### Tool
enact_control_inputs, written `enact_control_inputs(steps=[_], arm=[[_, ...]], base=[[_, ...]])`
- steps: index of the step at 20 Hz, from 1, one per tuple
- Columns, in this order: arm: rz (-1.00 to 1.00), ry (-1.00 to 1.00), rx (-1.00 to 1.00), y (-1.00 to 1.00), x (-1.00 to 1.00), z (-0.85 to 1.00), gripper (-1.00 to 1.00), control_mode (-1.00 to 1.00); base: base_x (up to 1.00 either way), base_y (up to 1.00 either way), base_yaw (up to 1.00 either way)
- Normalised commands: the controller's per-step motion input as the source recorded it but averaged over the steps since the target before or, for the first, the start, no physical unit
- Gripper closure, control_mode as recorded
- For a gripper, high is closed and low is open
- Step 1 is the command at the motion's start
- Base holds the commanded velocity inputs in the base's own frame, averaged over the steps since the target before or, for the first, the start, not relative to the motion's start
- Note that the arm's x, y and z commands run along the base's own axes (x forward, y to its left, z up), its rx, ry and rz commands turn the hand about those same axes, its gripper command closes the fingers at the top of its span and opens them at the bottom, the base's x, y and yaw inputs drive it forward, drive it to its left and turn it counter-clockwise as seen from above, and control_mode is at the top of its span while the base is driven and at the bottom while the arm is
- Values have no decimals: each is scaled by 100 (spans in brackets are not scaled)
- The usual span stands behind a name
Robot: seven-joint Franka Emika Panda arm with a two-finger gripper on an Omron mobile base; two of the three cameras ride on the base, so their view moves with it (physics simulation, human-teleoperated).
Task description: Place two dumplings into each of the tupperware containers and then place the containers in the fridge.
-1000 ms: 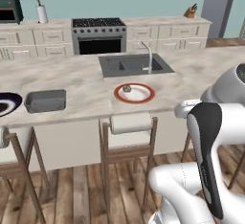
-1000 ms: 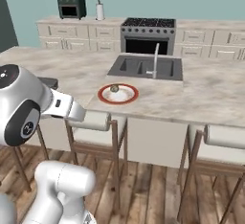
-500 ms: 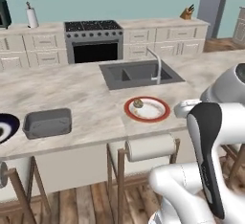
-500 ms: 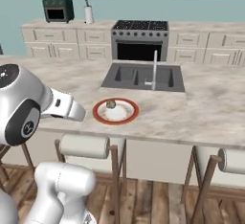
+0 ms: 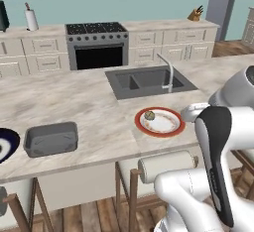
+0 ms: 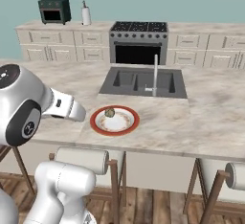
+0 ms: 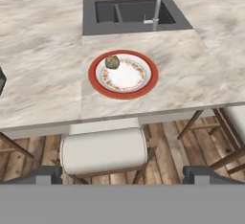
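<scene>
One small lumpy tan-brown dumpling (image 7: 112,62) sits on the round white plate with a red rim (image 7: 95,83), up near the plate's far-left edge, on the side toward the sink. Same dumpling (image 5: 150,115) from the left base view, same dumpling (image 6: 109,112) from the right base view, always on the plate's sink side. The red-rimmed plate (image 5: 161,132) lies flat on the pale marbled counter (image 5: 84,104), near its front edge and just in front of the sunken dark grey double sink (image 5: 149,81) with its curved steel tap (image 5: 168,70). Well to the left of the plate on that counter rests a shallow rectangular translucent grey tupperware container (image 5: 51,139), open side up, nothing visible inside it. Further left of it, at the frame edge, is part of a dark blue round plate (image 5: 8,145). Under the counter's front edge, below the red-rimmed plate, stands a cream cushioned wooden stool (image 7: 103,151). Beyond the sink, on the far wall, there's a steel oven (image 5: 96,45) with a black hob. The pincer (image 7: 122,174) hangs back off the counter, above the stool, fingers (image 7: 45,174) spread wide and holding nothing.
</scene>
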Motion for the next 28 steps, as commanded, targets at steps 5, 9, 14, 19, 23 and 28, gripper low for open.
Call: enact_control_inputs(steps=[5,9,14,19,23,28], arm=[[0,0,0,0,0,0,-100,100],[0,0,0,0,0,0,-100,100],[3,1,0,0,78,-10,-100,-100],[1,4,0,10,100,-33,-100,-100],[0,1,0,26,96,-48,-100,-100],[-1,4,2,7,85,-28,-100,-100]], base=[[58,23,0],[68,0,0],[16,0,0],[0,0,0],[0,0,0],[0,0,0]])
